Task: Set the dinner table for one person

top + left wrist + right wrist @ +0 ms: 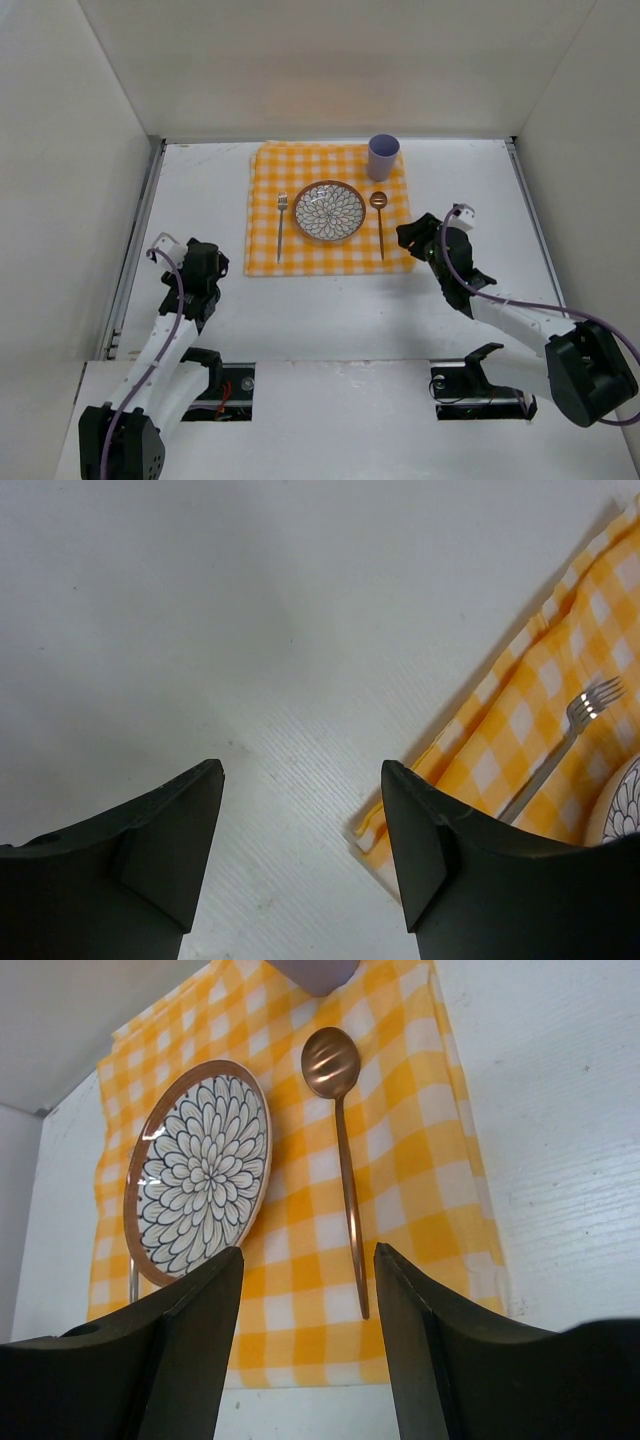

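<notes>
On the white dinner table (pixel 330 310) lies a yellow-and-white checked cloth (pixel 330 255). A flower-patterned plate (pixel 329 211) rests at its middle, a fork (pixel 281 225) to the left, a copper spoon (pixel 380 222) to the right, a lilac cup (pixel 383 157) at the back right. My left gripper (pixel 205 262) hangs open over bare table, left of the cloth's near left corner (pixel 372 832). My right gripper (pixel 412 238) stands open just off the cloth's right edge, near the spoon's handle end (pixel 362 1305), holding nothing. The plate (pixel 198 1173) and spoon (pixel 340 1140) fill the right wrist view.
Metal rails (pixel 135 250) run along the table's left and right edges, with white walls behind and to both sides. Two cut-outs with the arm bases (pixel 225 385) sit at the near edge.
</notes>
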